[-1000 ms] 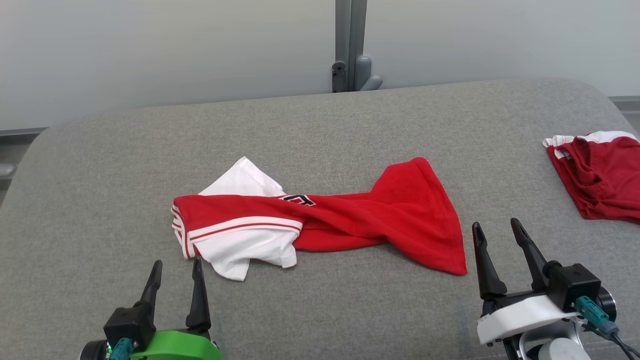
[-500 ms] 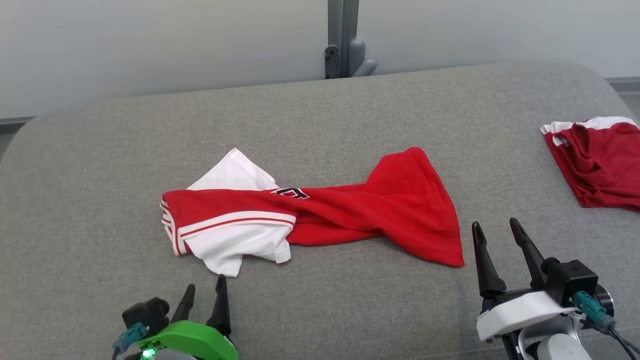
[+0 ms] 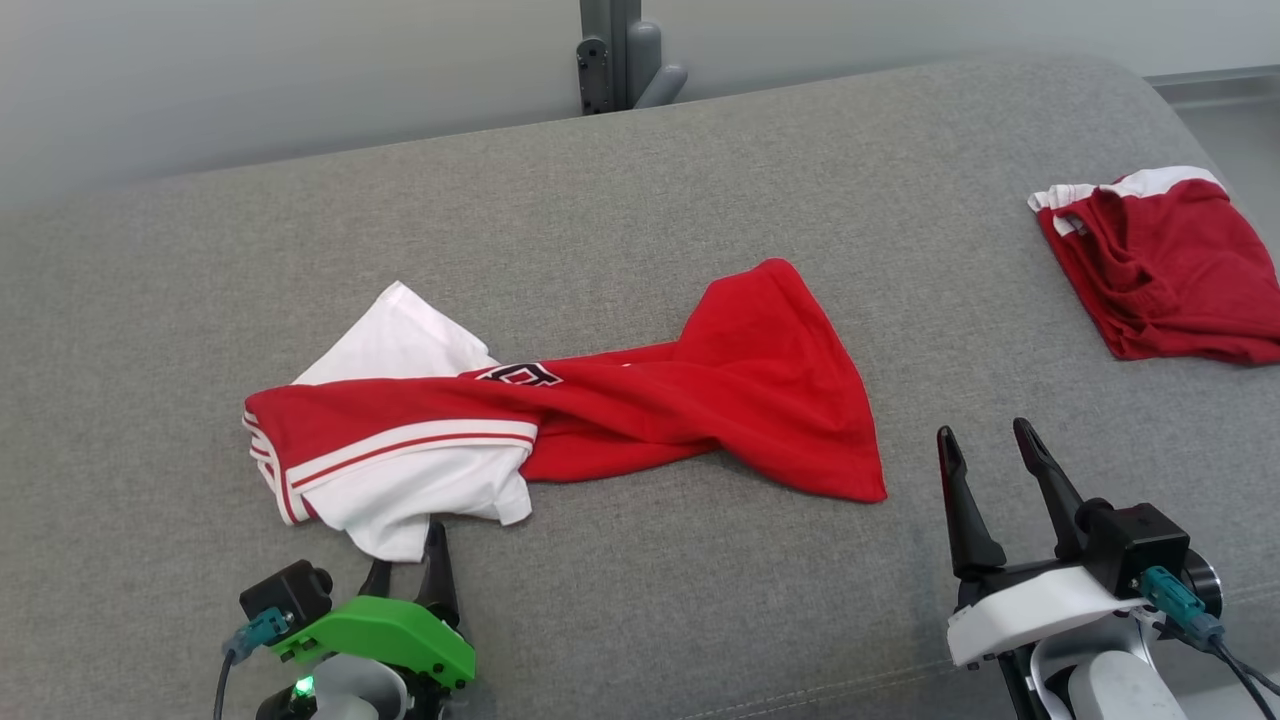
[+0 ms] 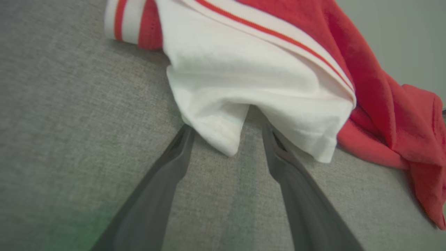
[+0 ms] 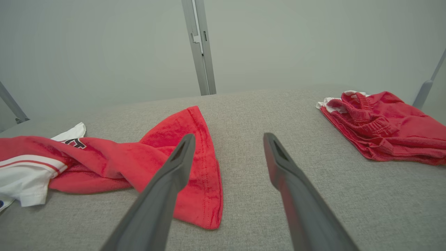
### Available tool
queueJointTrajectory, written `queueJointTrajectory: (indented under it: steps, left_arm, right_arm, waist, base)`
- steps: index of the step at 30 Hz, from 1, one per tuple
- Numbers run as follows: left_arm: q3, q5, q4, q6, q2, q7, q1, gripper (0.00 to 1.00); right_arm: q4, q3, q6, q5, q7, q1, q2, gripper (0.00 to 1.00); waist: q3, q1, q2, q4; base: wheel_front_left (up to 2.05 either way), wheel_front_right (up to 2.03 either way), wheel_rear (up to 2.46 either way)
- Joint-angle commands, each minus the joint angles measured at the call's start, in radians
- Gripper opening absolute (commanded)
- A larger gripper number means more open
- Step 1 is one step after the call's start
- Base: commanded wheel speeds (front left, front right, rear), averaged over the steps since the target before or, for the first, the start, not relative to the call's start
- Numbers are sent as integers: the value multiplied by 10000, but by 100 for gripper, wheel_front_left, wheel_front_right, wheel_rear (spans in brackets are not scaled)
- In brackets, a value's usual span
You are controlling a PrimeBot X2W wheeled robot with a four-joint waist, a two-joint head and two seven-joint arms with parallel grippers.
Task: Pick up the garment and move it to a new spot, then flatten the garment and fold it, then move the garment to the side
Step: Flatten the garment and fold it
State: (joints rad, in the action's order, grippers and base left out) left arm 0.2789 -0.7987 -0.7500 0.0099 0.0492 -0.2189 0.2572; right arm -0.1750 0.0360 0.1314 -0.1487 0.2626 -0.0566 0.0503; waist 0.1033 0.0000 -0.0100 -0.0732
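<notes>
Aiming at the garment (image 3: 560, 410), twisted into a long band mid-cushion (image 3: 640, 200), long axis running left to right across the head view: white striped end to the left, red flared end to the right. Nearest by far to the left gripper (image 3: 407, 555), jaws apart, tips pointing into the near edge of the white end. Seen from the left wrist view, a white flap already lying between the 2 fingers (image 4: 163, 174), contact with either one hard to call. Farther from the right gripper (image 3: 983, 432), likewise spread wide and empty, near the red corner but apart from it. Judged next: a short push forward and a pinch on that white flap, so a left-arm pick. Hard to read: number of layers inside the twist, and the black print, half folded under. Cut off at the right edge: a red pile (image 3: 1160, 270), well apart from the garment.
</notes>
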Motion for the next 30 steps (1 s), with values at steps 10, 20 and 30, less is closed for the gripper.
queueJointTrajectory:
  steps: [10, 20, 30]
  left_arm:
    - [263, -757, -1007, 201, -8, -233, 478, 0]
    - [214, -571, -504, 10, 44, -455, 184, 0]
    - [-170, 36, 1081, 191, 99, -467, -597, 0]
  right_arm:
    - [-230, 13, -15, 100, 35, 59, 8, 100]
    - [-2622, -19, -15, -579, 34, -450, 8, 100]
    - [-5067, 53, -15, -1220, 35, -1708, 14, 100]
  waist:
    - [89, 0, 100, -196]
    - [42, 0, 100, 439]
    - [161, 0, 100, 1201]
  base:
    - [0, 0, 0]
    - [0, 0, 0]
    - [0, 0, 0]
